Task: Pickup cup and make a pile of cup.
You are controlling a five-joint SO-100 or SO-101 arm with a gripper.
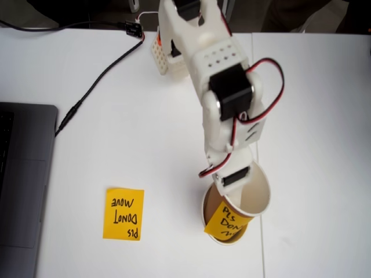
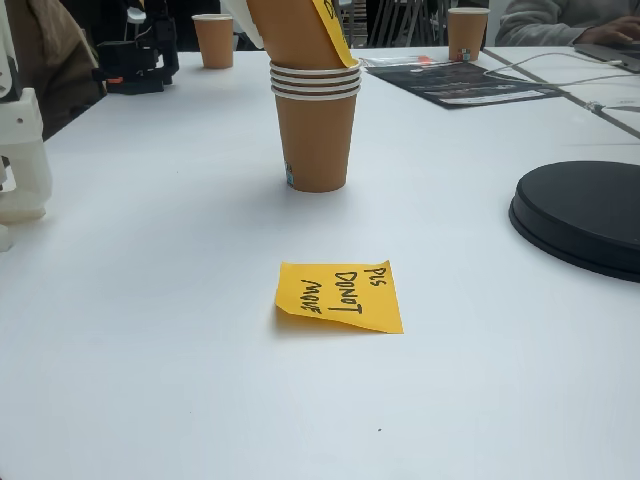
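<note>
The cup (image 1: 255, 194) has a cream inside and a yellow handwritten note (image 1: 228, 223) on its wall. My gripper (image 1: 233, 184) reaches down from the white arm and is closing on the cup's rim, one finger inside it. In a fixed view from table height the cup (image 2: 295, 30) is brown and tilted, its bottom sunk into the top of the pile of cup (image 2: 316, 140), which shows several stacked rims (image 2: 315, 80). From above, the pile's brown inside (image 1: 207, 209) peeks out left of the tilted cup.
A loose yellow sticky note (image 1: 123, 213) (image 2: 340, 295) lies flat on the white table. A grey laptop (image 1: 23, 179) sits at the left edge, with a black cable (image 1: 98, 78) behind it. A black disc (image 2: 585, 215) lies at the right. Other cups (image 2: 213, 40) (image 2: 468, 32) stand far back.
</note>
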